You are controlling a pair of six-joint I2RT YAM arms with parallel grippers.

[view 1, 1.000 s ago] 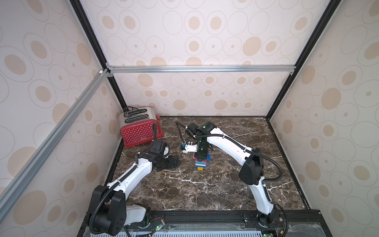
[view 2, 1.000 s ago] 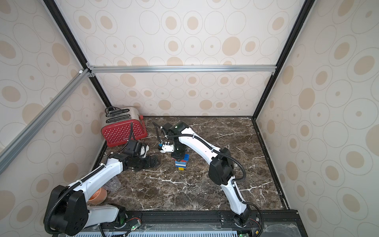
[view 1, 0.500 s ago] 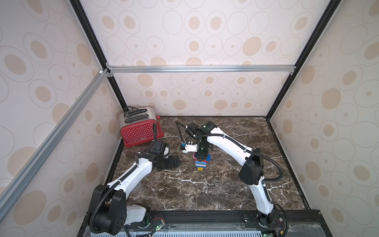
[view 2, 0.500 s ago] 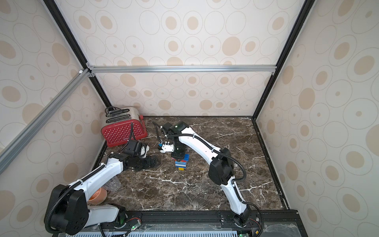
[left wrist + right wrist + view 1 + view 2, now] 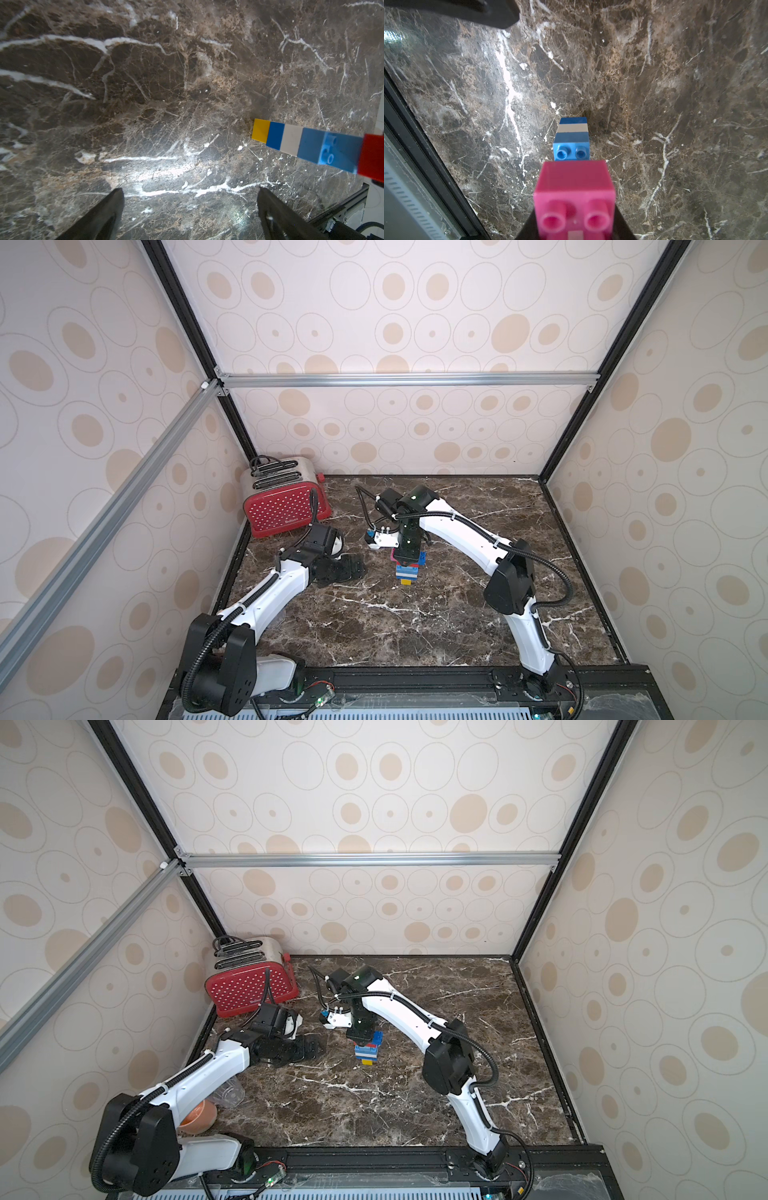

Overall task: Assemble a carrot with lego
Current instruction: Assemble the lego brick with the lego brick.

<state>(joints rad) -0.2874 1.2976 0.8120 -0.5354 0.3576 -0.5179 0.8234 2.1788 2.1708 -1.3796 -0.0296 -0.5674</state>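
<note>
Carrot (image 5: 408, 571) stands upright at frame centre in both top views. Right gripper (image 5: 405, 559) is clamped on its pink brick (image 5: 574, 193). Left gripper (image 5: 190, 192), left of centre, has jaws apart, empty.

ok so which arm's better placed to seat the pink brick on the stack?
Right, probably: the right gripper is shut on the pink brick atop the carrot. The left gripper is open, empty, off to the side.
</note>
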